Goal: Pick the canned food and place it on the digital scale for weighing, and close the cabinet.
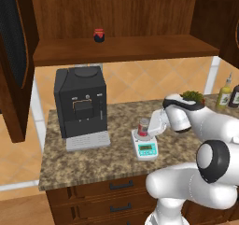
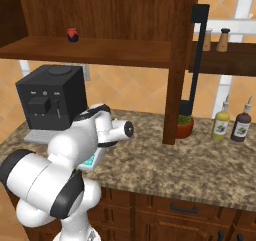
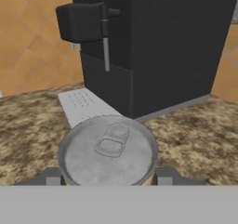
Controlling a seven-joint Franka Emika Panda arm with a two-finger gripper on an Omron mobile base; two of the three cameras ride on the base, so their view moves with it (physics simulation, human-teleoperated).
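The canned food (image 1: 143, 126), a silvery tin with a red label band, is upright over the round platter of the digital scale (image 1: 146, 147); whether it touches the platter I cannot tell. My gripper (image 1: 145, 130) is shut on it from the right. In the hand view the tin's pull-tab lid (image 3: 109, 152) sits between my fingertips (image 3: 52, 177). The scale's greenish panel (image 2: 90, 161) peeks out beside my arm. The cabinet stands open, with its left door (image 1: 14, 56) swung out and its right door (image 2: 181, 60) edge-on, carrying a black bar handle (image 2: 197, 55).
A black coffee machine (image 1: 79, 102) stands just left of the scale. A dark jar with a red lid (image 1: 98, 35) sits on the cabinet shelf. A potted plant (image 1: 192, 96) and sauce bottles (image 2: 220, 122) are at the right. Drawers (image 1: 121, 186) run below the counter edge.
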